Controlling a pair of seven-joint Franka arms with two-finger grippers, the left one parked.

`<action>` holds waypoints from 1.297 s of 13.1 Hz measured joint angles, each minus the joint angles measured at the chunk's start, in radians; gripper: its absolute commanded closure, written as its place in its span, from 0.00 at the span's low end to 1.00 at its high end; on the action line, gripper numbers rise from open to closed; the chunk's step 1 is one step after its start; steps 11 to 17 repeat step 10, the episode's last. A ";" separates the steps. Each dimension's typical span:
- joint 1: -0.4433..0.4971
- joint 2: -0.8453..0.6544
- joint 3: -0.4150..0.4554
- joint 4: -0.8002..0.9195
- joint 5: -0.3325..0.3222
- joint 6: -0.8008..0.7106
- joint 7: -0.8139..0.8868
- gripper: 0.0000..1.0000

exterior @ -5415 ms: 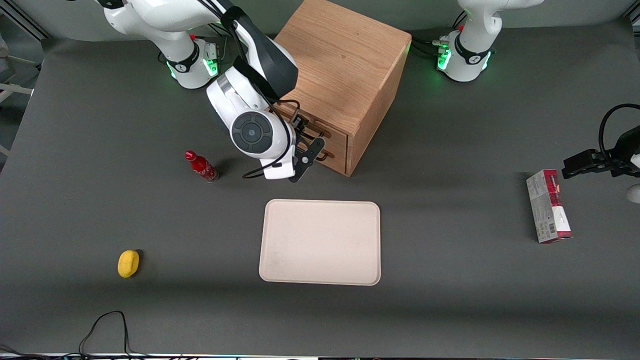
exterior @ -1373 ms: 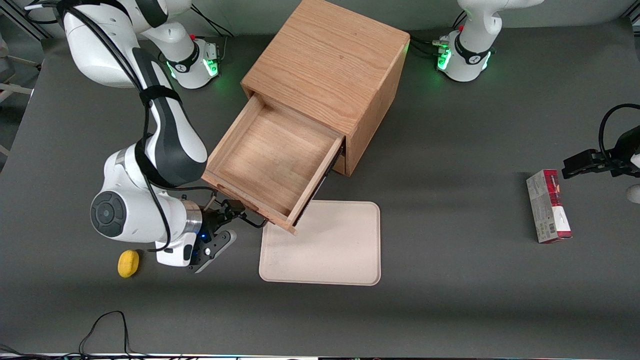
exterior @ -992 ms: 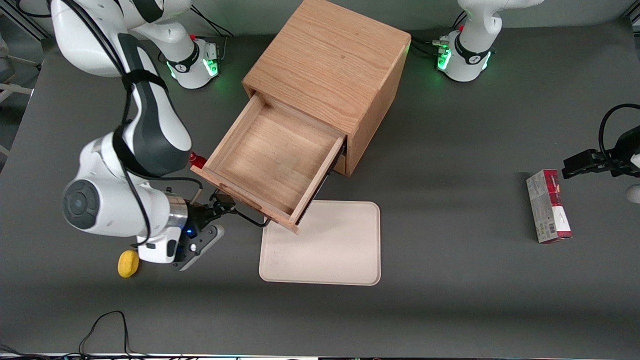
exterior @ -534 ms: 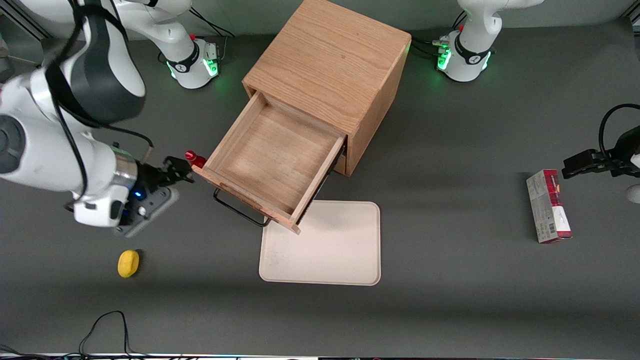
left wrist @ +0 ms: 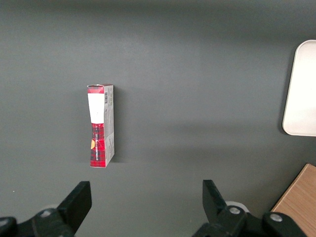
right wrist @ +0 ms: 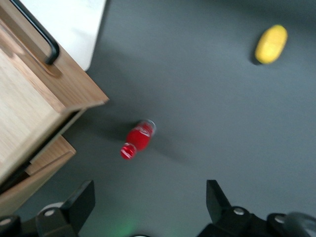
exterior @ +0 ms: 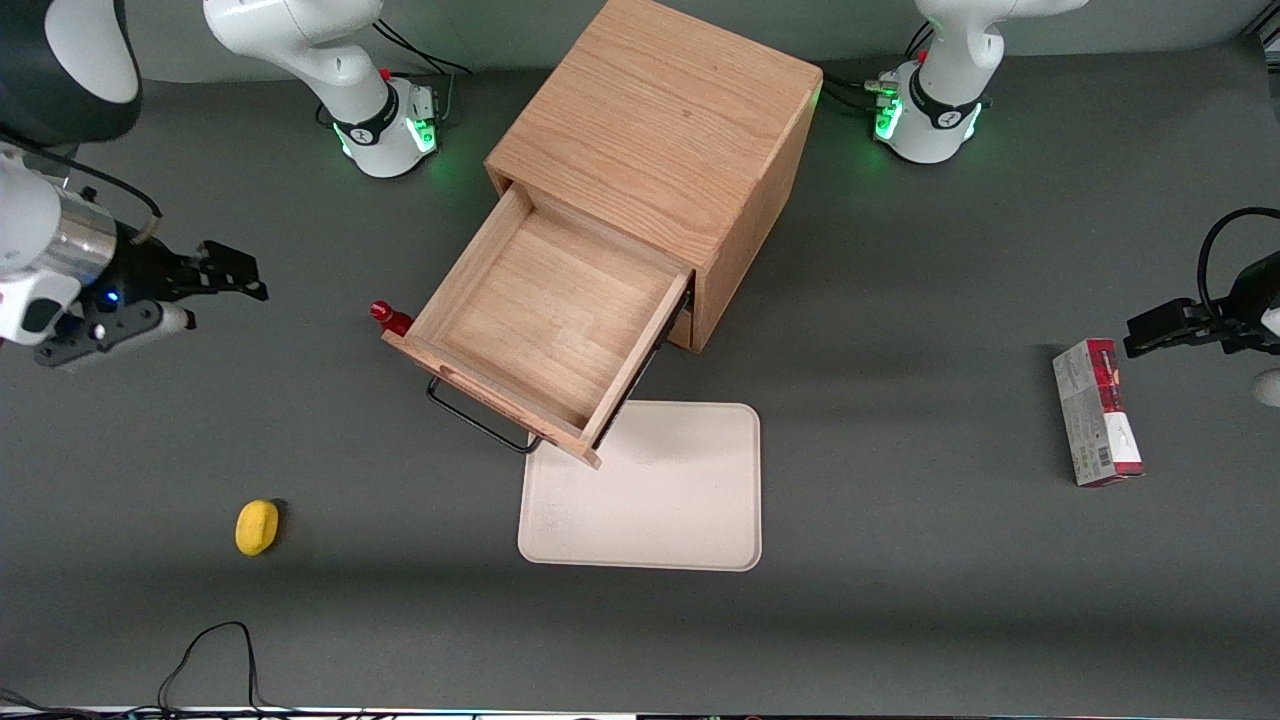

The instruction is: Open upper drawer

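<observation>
The oak cabinet [exterior: 660,120] stands at the middle of the table, far from the front camera. Its upper drawer [exterior: 545,320] is pulled far out toward the front camera and shows a bare wooden inside. Its black bar handle [exterior: 480,422] is free. The drawer [right wrist: 24,98] and its handle [right wrist: 39,37] also show in the right wrist view. My gripper [exterior: 232,275] is open and holds nothing. It hangs above the table toward the working arm's end, well apart from the drawer. In the wrist view the gripper [right wrist: 148,202] has its fingers wide apart over bare table.
A red bottle [exterior: 385,315] stands close beside the open drawer's corner and also shows in the wrist view [right wrist: 138,138]. A beige tray [exterior: 680,500] lies partly under the drawer front. A yellow lemon-like object [exterior: 257,526] and a red-and-grey box [exterior: 1095,410] lie on the table.
The upper drawer went from shut to pulled far out. My gripper let go of the handle and moved away toward the working arm's end of the table.
</observation>
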 measured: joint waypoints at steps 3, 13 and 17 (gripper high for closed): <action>0.001 -0.021 -0.009 -0.009 -0.008 0.029 0.047 0.00; -0.160 -0.021 0.149 0.006 -0.008 0.037 0.150 0.00; -0.160 -0.021 0.149 0.006 -0.008 0.037 0.150 0.00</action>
